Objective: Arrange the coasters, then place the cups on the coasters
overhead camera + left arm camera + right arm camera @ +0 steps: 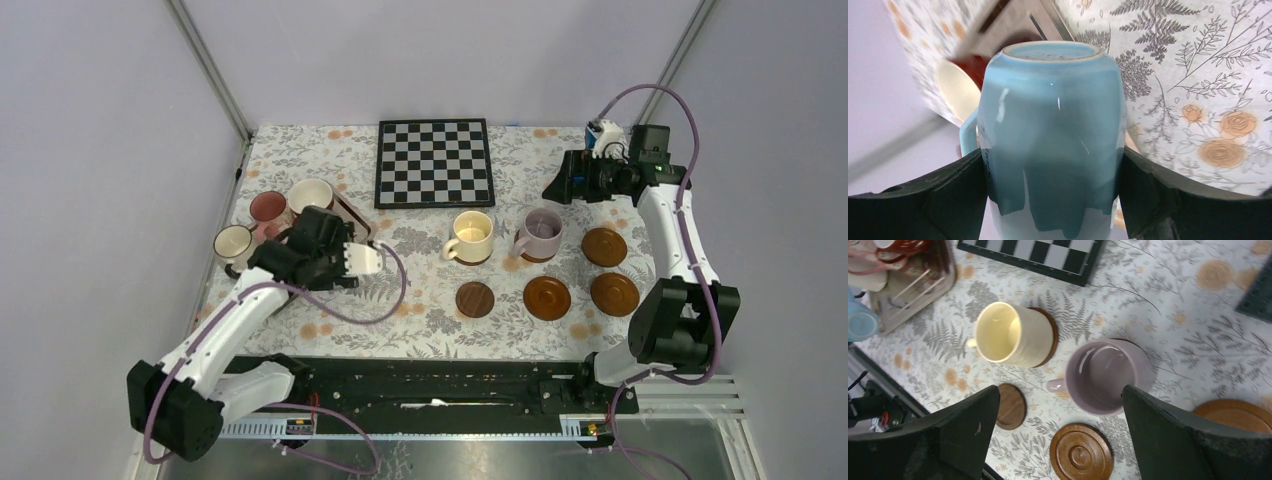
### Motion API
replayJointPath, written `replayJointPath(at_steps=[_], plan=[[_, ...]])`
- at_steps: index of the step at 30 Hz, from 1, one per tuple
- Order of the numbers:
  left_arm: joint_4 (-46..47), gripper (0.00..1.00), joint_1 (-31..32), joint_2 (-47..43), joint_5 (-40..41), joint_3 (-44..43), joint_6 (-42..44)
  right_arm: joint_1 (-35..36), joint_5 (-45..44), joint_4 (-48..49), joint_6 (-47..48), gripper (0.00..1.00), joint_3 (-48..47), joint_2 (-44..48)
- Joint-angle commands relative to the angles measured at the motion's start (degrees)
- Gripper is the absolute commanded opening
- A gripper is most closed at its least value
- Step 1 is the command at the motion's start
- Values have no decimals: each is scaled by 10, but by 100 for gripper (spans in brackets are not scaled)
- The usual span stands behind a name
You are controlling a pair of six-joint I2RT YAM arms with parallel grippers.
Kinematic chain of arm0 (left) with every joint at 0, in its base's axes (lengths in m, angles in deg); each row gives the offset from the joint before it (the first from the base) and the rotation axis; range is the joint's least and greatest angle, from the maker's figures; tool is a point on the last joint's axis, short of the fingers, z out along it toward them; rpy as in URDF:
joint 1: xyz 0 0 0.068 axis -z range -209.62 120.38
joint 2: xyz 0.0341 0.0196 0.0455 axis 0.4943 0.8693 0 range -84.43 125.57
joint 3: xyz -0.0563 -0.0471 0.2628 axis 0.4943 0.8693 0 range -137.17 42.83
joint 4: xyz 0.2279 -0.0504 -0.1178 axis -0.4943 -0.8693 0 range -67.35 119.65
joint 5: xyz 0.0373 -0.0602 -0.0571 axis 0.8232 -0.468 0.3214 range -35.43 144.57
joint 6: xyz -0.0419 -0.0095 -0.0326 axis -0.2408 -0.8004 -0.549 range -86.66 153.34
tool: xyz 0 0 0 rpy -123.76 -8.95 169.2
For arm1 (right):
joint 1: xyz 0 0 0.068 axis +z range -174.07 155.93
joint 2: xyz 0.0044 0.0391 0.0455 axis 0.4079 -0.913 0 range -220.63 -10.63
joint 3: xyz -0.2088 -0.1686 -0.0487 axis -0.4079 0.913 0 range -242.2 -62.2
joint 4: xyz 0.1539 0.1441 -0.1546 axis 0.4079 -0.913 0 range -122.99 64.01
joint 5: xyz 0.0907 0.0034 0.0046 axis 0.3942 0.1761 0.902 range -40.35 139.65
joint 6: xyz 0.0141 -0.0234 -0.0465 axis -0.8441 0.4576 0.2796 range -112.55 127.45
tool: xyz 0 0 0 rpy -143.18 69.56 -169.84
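Grey walls close round a table (420, 322) with a fern-and-rose cloth and a chessboard (434, 162) at its far edge.

From above, the left gripper (366, 258) hangs just beside the tray (352, 218) on a forward-bent arm. The small dark coaster (475, 299) is the nearest free disc, off to the jaws' right. Three larger bare coasters (547, 297) lie beyond it. The right gripper (560, 185) is held high at the far right, well apart from them.

On the left wrist camera, the left gripper (1050, 200) has its jaws spread wide and pressed on both flanks of the light blue mug (1053, 125). The mug's long axis runs straight out along the fingers, with what looks like its unglazed foot at the far end. Its handle sticks out to the jaws' left. Past it sit the dark red mug (955, 85) and the tray's edge (1013, 25). The next move probably turns on carrying the mug rightward and setting it foot-down.

On the right wrist camera, the right gripper (1058, 440) gapes fully and holds nothing. Ahead of the jaws, the cream mug (1008, 335) and lilac mug (1105, 375) each sit on a coaster.
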Motion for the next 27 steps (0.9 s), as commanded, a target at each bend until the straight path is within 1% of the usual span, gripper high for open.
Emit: replayJointPath(at_steps=[1, 3, 6, 9, 12, 16, 18, 21, 24, 27], plan=[[73, 18, 78, -66, 66, 17, 132, 29, 54, -44, 4, 98, -54, -12], [91, 17, 113, -93, 78, 32, 178, 44, 65, -63, 15, 99, -68, -11], [116, 17, 169, -146, 95, 57, 263, 70, 83, -65, 16, 99, -73, 10], [146, 17, 226, -197, 109, 93, 356, 117, 82, -87, 33, 99, -85, 22], [162, 16, 264, -233, 112, 131, 451, 165, 79, -127, 52, 99, -104, 9], [200, 15, 274, -263, 87, 164, 578, 228, 72, -175, 68, 98, -126, -25], [207, 15, 276, -264, 81, 172, 619, 270, 68, -193, 73, 96, -138, -38], [216, 15, 279, -264, 68, 178, 645, 318, 68, -202, 69, 92, -144, -49], [221, 15, 281, -262, 56, 178, 668, 364, 73, -187, 51, 89, -140, -56], [221, 14, 283, -258, 39, 174, 690, 405, 75, -194, 38, 86, -168, -78]])
